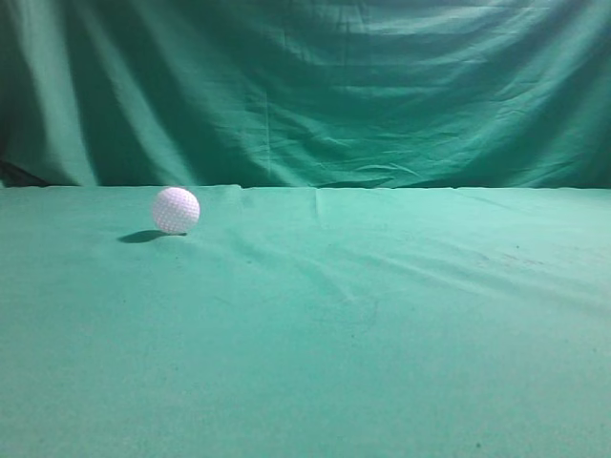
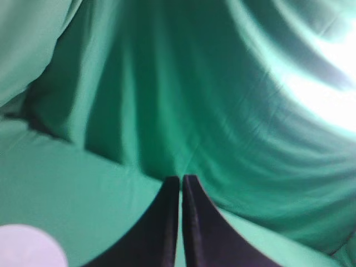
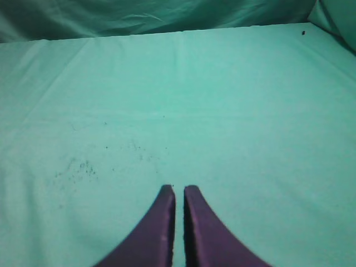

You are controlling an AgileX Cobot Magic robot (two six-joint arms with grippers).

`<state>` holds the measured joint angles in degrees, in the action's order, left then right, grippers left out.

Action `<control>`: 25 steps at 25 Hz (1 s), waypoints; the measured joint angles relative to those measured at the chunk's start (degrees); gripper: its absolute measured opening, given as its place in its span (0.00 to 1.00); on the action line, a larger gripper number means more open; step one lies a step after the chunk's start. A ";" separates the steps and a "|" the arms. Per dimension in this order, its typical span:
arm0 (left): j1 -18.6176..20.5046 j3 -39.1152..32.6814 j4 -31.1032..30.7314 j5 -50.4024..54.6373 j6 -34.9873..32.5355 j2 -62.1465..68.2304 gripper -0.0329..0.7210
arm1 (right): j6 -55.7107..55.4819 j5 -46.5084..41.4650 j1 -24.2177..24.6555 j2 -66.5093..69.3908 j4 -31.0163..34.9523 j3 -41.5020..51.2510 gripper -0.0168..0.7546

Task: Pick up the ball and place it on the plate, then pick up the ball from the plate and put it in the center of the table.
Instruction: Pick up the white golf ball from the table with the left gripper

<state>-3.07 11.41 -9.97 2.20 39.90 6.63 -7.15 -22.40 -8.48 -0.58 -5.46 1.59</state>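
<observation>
The ball (image 1: pixel 176 210), a small white dimpled sphere, rests on the table (image 1: pixel 363 315) at the far left, near the backdrop. A blurred white round shape (image 2: pixel 26 247) at the bottom left of the left wrist view looks like the same ball, to the left of my left gripper (image 2: pixel 181 179). That gripper is shut and empty, pointing at the backdrop. My right gripper (image 3: pixel 179 189) is shut and empty above bare table cloth (image 3: pixel 222 111). Neither gripper shows in the exterior view. No plate is in view.
A darker green, deeply folded backdrop cloth (image 1: pixel 315 86) hangs behind the table's far edge. Faint creases and small dark specks (image 3: pixel 78 167) mark the table cloth.
</observation>
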 joint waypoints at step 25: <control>-13.56 26.99 20.42 33.65 -49.67 45.42 0.04 | 0.00 0.00 0.00 0.00 0.00 0.00 0.09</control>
<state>-16.63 38.40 10.45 35.85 -9.77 52.04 -7.15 -22.40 -8.48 -0.58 -5.46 1.59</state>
